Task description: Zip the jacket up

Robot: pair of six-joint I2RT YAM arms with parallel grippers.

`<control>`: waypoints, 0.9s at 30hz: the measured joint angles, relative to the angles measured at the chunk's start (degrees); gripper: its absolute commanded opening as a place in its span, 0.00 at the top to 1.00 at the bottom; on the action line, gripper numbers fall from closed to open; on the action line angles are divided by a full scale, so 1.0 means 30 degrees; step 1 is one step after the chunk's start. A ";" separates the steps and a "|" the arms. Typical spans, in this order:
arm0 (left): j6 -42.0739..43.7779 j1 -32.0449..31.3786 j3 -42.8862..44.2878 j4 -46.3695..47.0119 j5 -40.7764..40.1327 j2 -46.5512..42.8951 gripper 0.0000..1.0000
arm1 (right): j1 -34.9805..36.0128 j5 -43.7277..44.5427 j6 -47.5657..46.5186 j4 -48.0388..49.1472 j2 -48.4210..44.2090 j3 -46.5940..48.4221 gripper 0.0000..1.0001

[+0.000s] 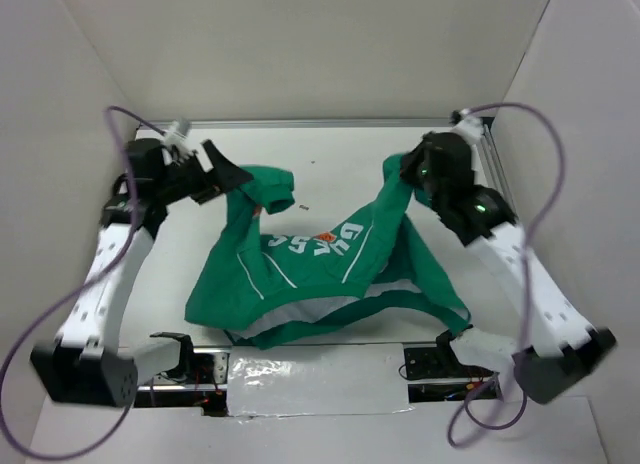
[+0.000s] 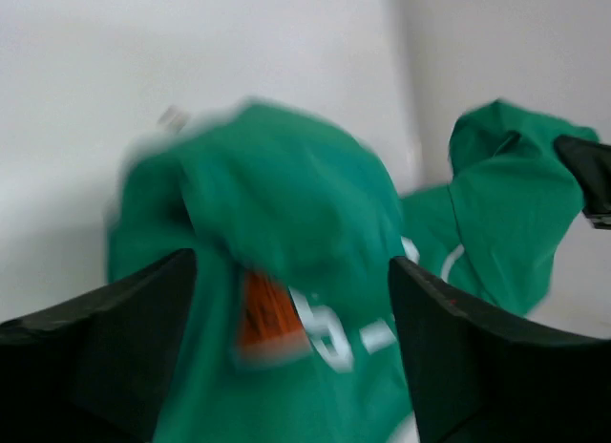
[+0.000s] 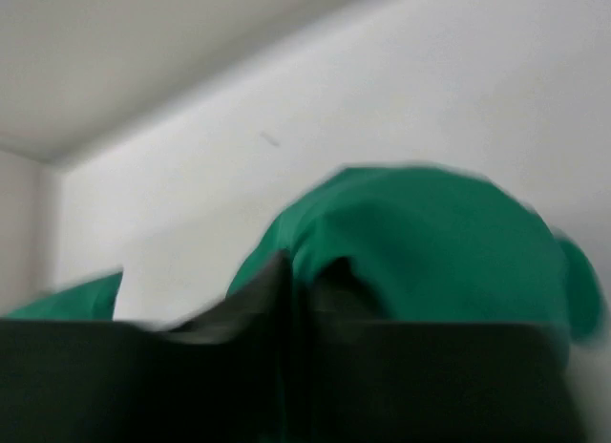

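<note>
**Right jaws clamped on jacket, left jaws wide open**

From the overhead view I see the jacket (image 1: 330,264) in the middle of the table (image 1: 330,144), back side up, with the orange-and-white lettering (image 1: 320,242) showing. Its near hem lies at the table's near edge. Its far right corner is pulled up into a peak at the right gripper (image 1: 408,176). On the right wrist camera those jaws are closed together with green cloth (image 3: 430,242) bunched just above them, so I read them as pinching the jacket.

The left gripper (image 1: 228,182) sits just beside the jacket's far left corner. On its wrist camera the fingers (image 2: 95,357) stand wide apart, the blurred jacket (image 2: 286,204) between and beyond them. I can't tell whether they touch it.
</note>
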 measured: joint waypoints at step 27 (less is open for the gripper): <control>-0.7592 -1.0156 -0.9114 -0.8094 -0.7796 0.2579 0.01 | 0.2106 -0.8983 0.1741 0.2550 -0.0175 -1.4338 0.00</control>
